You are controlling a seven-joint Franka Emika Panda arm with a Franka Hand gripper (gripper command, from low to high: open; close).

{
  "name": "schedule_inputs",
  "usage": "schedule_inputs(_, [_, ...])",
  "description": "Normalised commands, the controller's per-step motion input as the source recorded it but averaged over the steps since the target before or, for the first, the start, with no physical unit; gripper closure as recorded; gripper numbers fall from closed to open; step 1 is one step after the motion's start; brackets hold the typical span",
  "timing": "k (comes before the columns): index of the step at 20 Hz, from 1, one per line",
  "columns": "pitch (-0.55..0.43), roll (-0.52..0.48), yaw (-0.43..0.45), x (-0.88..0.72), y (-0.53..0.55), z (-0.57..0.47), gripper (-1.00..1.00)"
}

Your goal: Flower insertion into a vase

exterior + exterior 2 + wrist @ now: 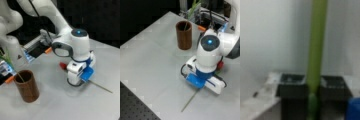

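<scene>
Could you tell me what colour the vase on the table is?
Reddish-brown; the vase shows best in a front view.

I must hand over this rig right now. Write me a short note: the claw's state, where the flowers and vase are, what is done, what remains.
Claw: down at the table, shut on the flower stem lying there; the red bloom shows beside it and the stem's end sticks out on the other side.
Vase: upright on the table, at a front view's left, apart from the claw.
Done: one green stem already stands in the vase.
Left: the red flower is not yet in the vase.
</scene>
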Motion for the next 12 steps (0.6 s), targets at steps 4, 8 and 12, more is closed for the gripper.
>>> schedule_inputs(4, [-0.002, -0.178, -0.032, -0.23, 0.06, 0.42, 1.0])
schedule_inputs(8, [-0.045, -0.063, -0.119, -0.41, -0.09, 0.79, 1.0])
schedule_inputs(12, [0.027, 0.109, -0.085, -0.5, -0.3, 0.89, 1.0])
